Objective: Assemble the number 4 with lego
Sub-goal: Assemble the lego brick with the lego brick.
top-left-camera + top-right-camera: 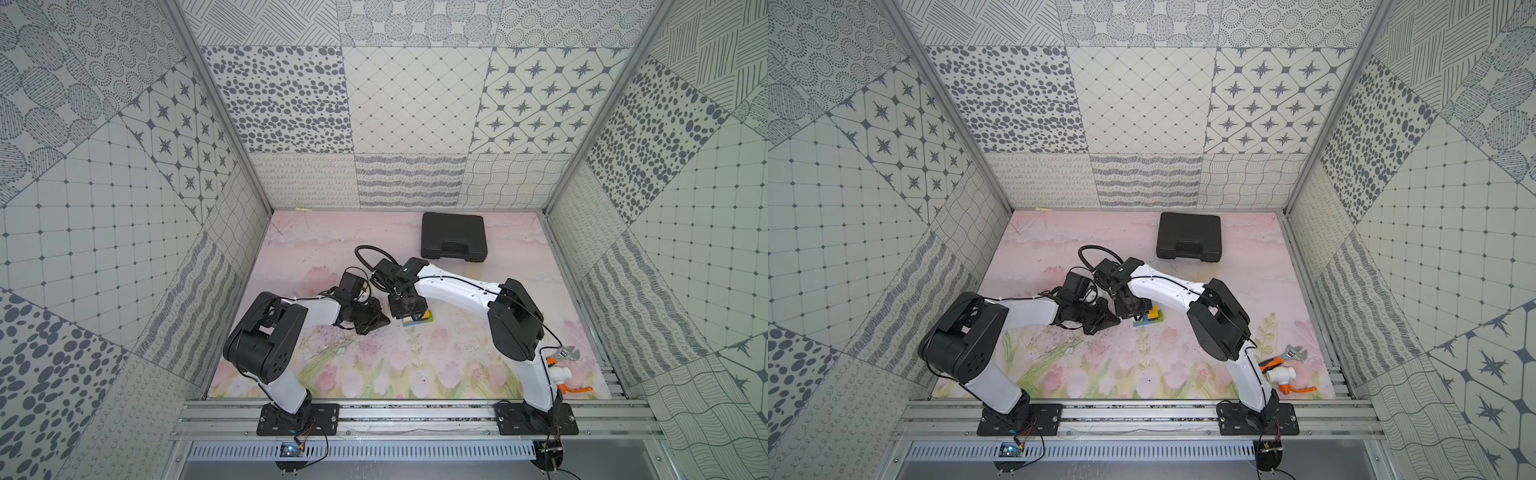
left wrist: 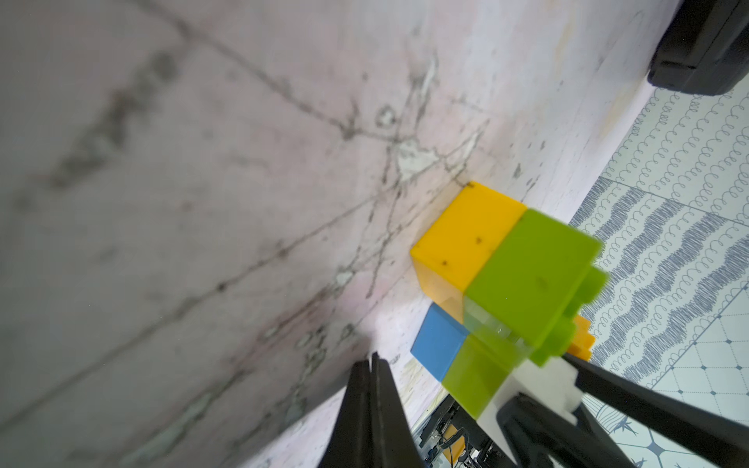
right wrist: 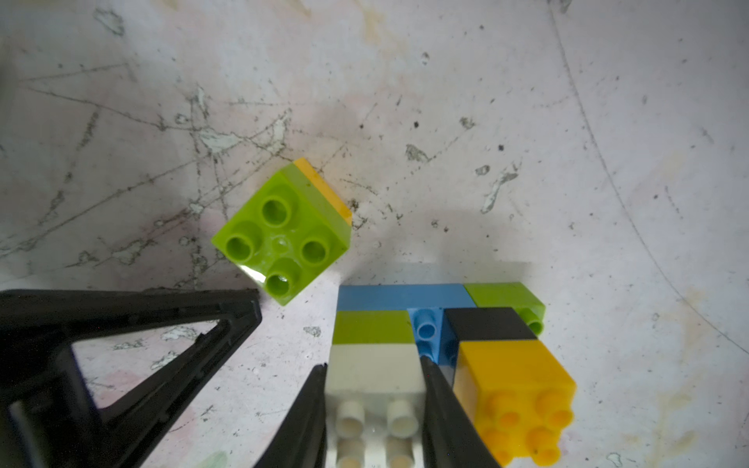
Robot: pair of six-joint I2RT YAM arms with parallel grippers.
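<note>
Wrench [image 1: 1292, 354] is shown in both top views only. White brick [image 3: 373, 375] is clamped by right gripper [image 3: 373, 362]; left gripper [image 2: 371, 358] is closed, empty. Mat [image 3: 446, 101] is scratched.

Both top views sat high over the near edge, looked steeply down and covered the whole counter [image 1: 374, 365]. Wrist cams rode close above it; both caught the unfinished number 4 [image 2: 439, 344] [image 3: 405, 295].

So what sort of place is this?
Probably a robot test booth: two arms bolted to a metal rail, patterned panels walling in a flowered tabletop, lego bricks to practise on.
</note>
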